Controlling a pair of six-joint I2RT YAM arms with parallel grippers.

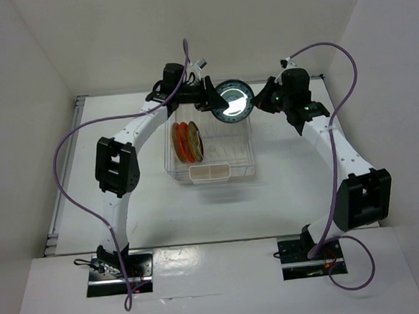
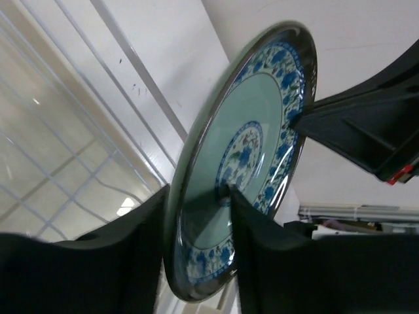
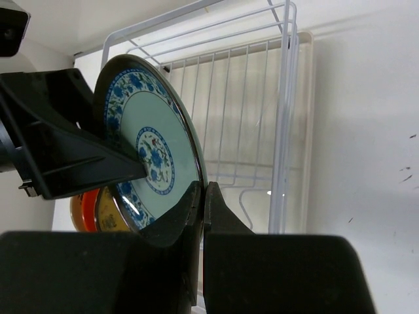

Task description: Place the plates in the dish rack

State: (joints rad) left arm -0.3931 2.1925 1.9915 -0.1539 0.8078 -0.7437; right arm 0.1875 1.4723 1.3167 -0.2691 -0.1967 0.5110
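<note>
Item: blue-green patterned plate (image 1: pixel 233 102), pale green ground, floral border and centre medallion, held on edge in the air between the two hands, above the far end of the dish rack (image 1: pixel 249 153). Left hand (image 1: pixel 216 99): fingers (image 2: pixel 131 261) still closing on the plate, one behind the back and one in front of the patterned face, so the plate rises straight out from between its fingertips. Right hand (image 1: pixel 261 99): fingers (image 3: pixel 226 222) drawn almost together with only a thin slit left. The opposite rim of the same plate runs into that slit, and the hand appears to pinch it. In the left wrist view its dark tip meets the rim at the plate's far edge. Dish rack: white wire frame on a pale tray, lying on the counter (image 1: pixel 163 210) below and just nearer than both hands; its beige holder (image 1: pixel 209 173) is at the end farthest from them. Contents of rack: orange plate (image 1: pixel 177 141), yellow-and-brown plate (image 1: pixel 187 142) and a third plate (image 1: pixel 196 145) whose colour cannot be told, all standing upright in the tines side by side, below the left hand. Seen from the right wrist, the orange and yellow plates show just under the held plate's lower edge.
</note>
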